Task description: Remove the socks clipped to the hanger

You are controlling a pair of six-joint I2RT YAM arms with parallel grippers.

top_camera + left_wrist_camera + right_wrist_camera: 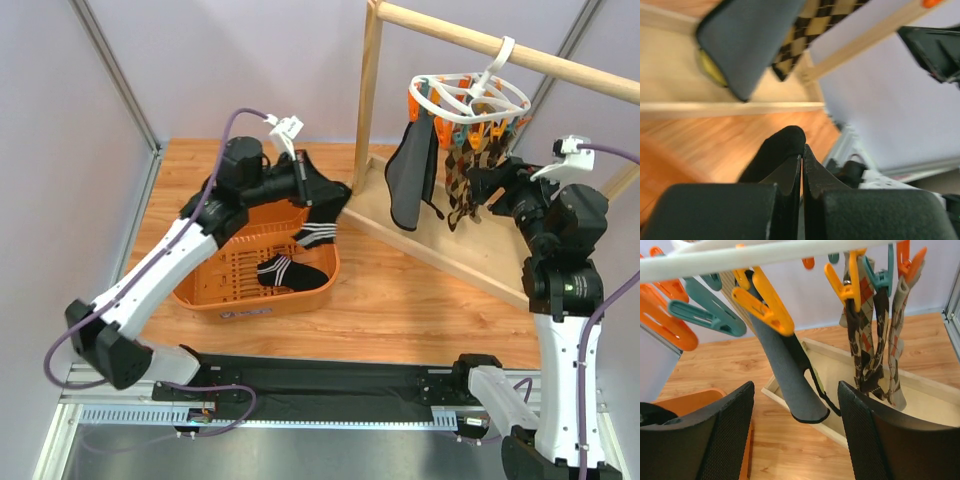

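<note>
Nearest the bottom edge of the overhead view, my two arm bases sit by a black strip (330, 385) along the table's near side. Up from there, left of centre, an orange basket (215, 290) rests on the wooden tabletop (400, 300), and a striped black sock (290, 271) lies inside it. Over the basket's far rim my left gripper (320, 192) is clenched on a second black sock (322, 215), whose white-striped end dangles just above the basket. In the left wrist view my fingers (785, 175) press together with a lump of black fabric pinched at their tips.

On the right of the overhead view my right gripper (478, 190) hangs close beside the clipped socks, jaws released and wide, grasping nothing. The right wrist view shows my two padded fingers (722, 435) apart at the bottom of the frame. A dark grey sock (790, 375) hangs beyond the gap between them, held at its top by a yellow clip (765, 302). Right of it, argyle socks (865, 350) hang from more clips, with the pale wooden base (920, 395) behind them.

Farthest off, at the upper right of the overhead view, the white hanger (470, 95) with its orange and teal clips hooks over the wooden rail (560, 60).
</note>
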